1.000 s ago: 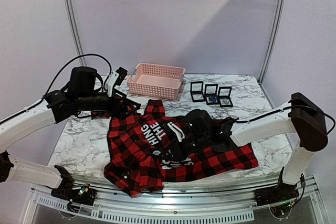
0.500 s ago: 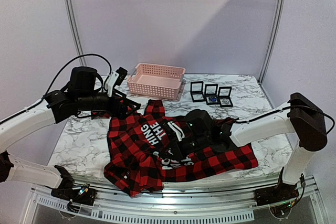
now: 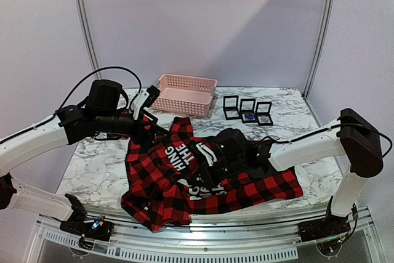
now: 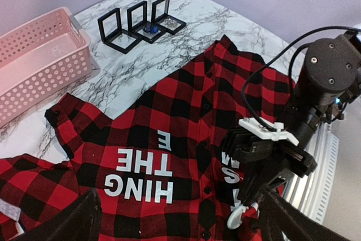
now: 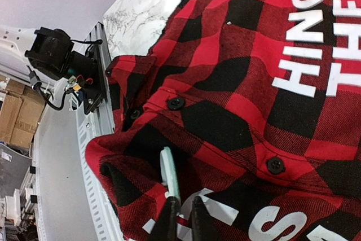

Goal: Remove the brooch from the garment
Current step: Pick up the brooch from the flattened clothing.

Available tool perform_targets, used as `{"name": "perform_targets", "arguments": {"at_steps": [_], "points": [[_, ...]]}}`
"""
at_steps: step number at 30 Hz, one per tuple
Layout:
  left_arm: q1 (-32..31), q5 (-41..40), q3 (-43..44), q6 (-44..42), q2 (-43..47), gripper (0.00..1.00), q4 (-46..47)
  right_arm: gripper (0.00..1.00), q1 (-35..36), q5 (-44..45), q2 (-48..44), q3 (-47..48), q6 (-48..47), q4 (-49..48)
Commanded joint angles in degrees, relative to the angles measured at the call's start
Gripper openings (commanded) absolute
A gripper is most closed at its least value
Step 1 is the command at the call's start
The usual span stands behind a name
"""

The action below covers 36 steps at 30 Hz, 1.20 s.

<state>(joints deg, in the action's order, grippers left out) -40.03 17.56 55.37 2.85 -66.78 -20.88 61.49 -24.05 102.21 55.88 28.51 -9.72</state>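
We're working the right gripper [image 5: 180, 210] at the brooch [image 5: 168, 174]
Its jaws are easing open at that pale piece, which looks still stuck in the garment [image 5: 225, 119] by the buttons [image 5: 175, 103]. The left gripper [image 4: 177, 213], spread wide, is sliding in closer, so we're probably pulling next.

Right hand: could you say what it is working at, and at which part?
The right hand is easing open at the pale brooch, at its lower end, on the garment.

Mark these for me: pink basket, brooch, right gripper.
pink basket [image 3: 180, 106], top view, on its near perforated wall.
brooch [image 5: 168, 172], right wrist view, on the pale flat piece just above the fingertips.
right gripper [image 5: 181, 201], right wrist view, midway between its fingertips.
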Motion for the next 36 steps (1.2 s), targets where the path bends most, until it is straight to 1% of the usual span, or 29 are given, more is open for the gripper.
{"name": "perform_targets", "arguments": {"at_steps": [1,4,8,13,20,22,25,27,30,36], "points": [[-0.84,-0.07,1.36,-1.18,-0.21,0.96,-1.86,0.13,0.58,0.37,-0.26,-0.36,-0.56,1.09],[-0.92,-0.07,1.33,-1.18,-0.29,0.97,-1.82,0.17,1.45,0.69,-0.5,-0.59,0.2,0.14],[-0.97,-0.48,1.4,-1.18,-0.44,0.97,-1.96,0.18,1.88,0.72,-0.22,-0.77,0.96,-1.22],[-1.01,-0.51,1.4,-1.27,-0.54,0.97,-2.05,0.18,2.01,0.75,1.37,-0.76,1.37,-1.62],[-1.28,0.14,1.41,-1.27,-0.97,0.97,-1.99,0.14,2.02,0.74,2.8,-0.55,1.03,-1.66],[-1.35,0.26,1.45,-1.32,-1.16,0.97,-2.04,0.11,1.99,0.72,2.97,-0.55,1.02,-1.92],[-1.49,0.41,1.4,-1.42,-1.32,0.97,-2.05,0.03,2.0,0.63,2.6,-0.15,0.89,-2.0],[-1.85,0.85,1.42,-1.65,-1.7,0.97,-2.17,0.0,1.97,0.98,2.05,0.42,0.43,-0.86],[-3.18,1.85,1.57,-2.16,-2.91,0.97,-3.02,0.0,2.01,1.92,-0.15,0.99,-0.9,1.98],[-5.98,4.92,2.26,-2.68,-5.67,0.96,-4.21,0.0,2.0,5.64,-5.13,2.78,-5.71,12.36]]}}
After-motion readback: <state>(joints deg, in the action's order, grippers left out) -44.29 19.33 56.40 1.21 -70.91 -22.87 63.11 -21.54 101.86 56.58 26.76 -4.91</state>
